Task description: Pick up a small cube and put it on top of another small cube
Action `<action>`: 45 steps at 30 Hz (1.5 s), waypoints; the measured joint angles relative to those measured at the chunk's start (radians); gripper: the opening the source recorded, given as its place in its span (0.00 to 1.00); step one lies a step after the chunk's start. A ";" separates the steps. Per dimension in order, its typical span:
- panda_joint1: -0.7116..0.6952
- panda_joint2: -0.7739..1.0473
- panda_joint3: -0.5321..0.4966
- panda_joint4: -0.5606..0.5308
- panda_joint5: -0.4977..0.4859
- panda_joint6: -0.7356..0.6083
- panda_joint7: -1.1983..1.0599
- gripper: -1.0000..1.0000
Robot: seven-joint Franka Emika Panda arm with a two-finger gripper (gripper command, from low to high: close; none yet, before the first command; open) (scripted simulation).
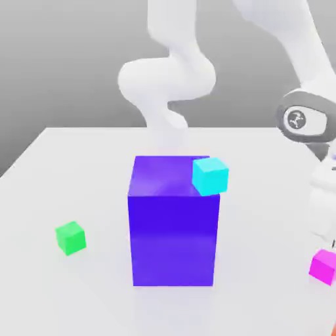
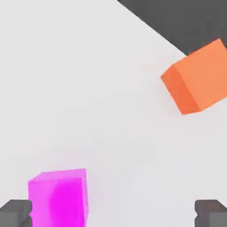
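Note:
The small magenta cube [image 1: 323,266] sits on the white table at the exterior view's right edge. My gripper [image 2: 113,215] hangs over it, open, with both dark fingertips [image 2: 16,213] standing wide apart. In the hand view the magenta cube [image 2: 58,197] lies off-centre, close beside one fingertip, and nothing is held. The small green cube [image 1: 70,237] rests on the table far off at the exterior view's left. The white arm comes down from above at the right.
A big blue-violet block [image 1: 173,230] stands in the middle of the table between the two cubes, with a small cyan cube [image 1: 210,176] on its top corner. An orange cube [image 2: 197,77] lies near the magenta one, close to the table's edge.

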 joint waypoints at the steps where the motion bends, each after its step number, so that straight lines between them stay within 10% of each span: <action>1: 0.019 0.037 -0.016 0.005 -0.023 0.023 0.017 0.50; 4: 0.082 0.145 -0.089 0.029 -0.096 0.101 0.072 0.50; 5: 0.099 0.172 -0.110 0.036 -0.113 0.121 0.085 0.00; 18: 0.010 -0.003 -0.024 0.006 0.024 0.009 -0.006 0.00; 45: -0.880 -0.501 -0.564 -0.434 0.168 -0.024 0.699 0.00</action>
